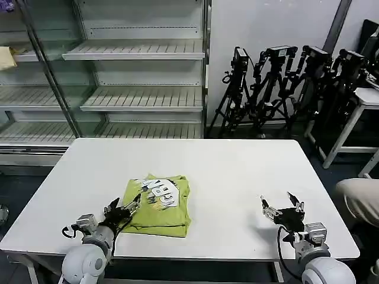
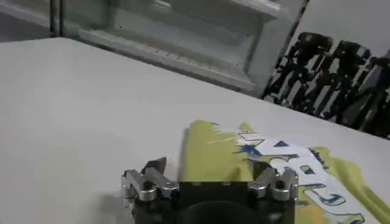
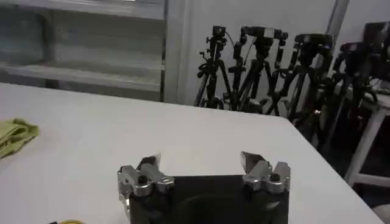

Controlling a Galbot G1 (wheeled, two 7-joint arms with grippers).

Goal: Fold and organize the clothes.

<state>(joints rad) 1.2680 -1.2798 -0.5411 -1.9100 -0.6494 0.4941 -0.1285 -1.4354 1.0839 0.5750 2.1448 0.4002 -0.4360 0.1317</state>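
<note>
White table [image 1: 237, 171]; shelving [image 1: 142, 89] behind; tripods [image 1: 284, 89] by wall.

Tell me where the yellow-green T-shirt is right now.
In the head view, the folded T-shirt lies on the white table, left of centre near the front edge, right beside the open left pincer.

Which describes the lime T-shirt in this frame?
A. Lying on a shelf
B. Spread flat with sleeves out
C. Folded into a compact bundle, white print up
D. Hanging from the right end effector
C: the T-shirt lies folded on the white table, its white graphic on top, with the left end effector open at its edge.
</note>
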